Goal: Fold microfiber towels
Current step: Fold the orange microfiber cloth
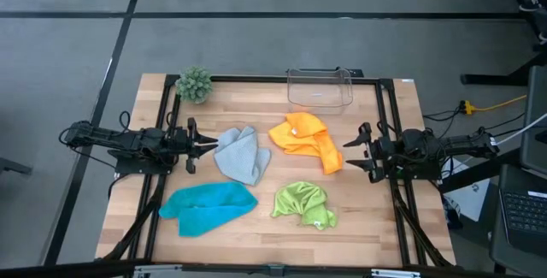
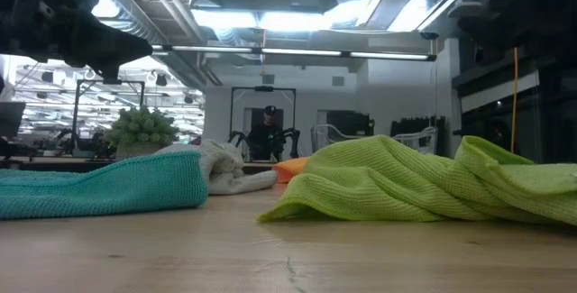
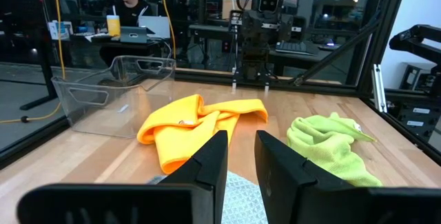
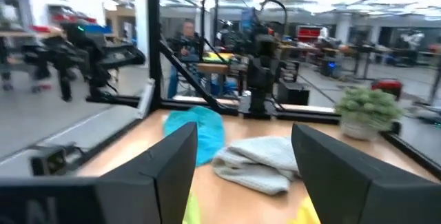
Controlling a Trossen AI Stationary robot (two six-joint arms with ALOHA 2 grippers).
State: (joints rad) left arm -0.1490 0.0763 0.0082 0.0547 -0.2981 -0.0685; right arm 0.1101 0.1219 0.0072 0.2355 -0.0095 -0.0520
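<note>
Towels first: you have four of them lying crumpled and unfolded around the middle of the tabletop (image 1: 376, 218), and none is in either arm's grip. Take the clear plastic box (image 1: 320, 88) at the far edge as your landmark. The orange towel (image 1: 306, 139) lies just in front of it, nearest of the four; the light grey towel (image 1: 240, 153) is beside the orange one, toward the left arm; the lime green towel (image 1: 303, 204) sits further out from the box, in front of the orange; the turquoise blue towel (image 1: 208, 207) is the farthest from it, in front of the grey. A small fuzzy plant (image 1: 194, 84) stands at the same far edge as the box, off toward the left arm. Your left gripper (image 1: 203, 144) hovers level with the grey towel's edge — its jaws stand only a narrow gap apart, with nothing between them. Your right gripper (image 1: 352, 152) faces the orange towel's drooping end, jaws spread wide and empty — likely readied for a pick. Both arms point inward from opposite sides, which suits pinching two corners of one cloth. I'd judge no fold has been made yet.
</note>
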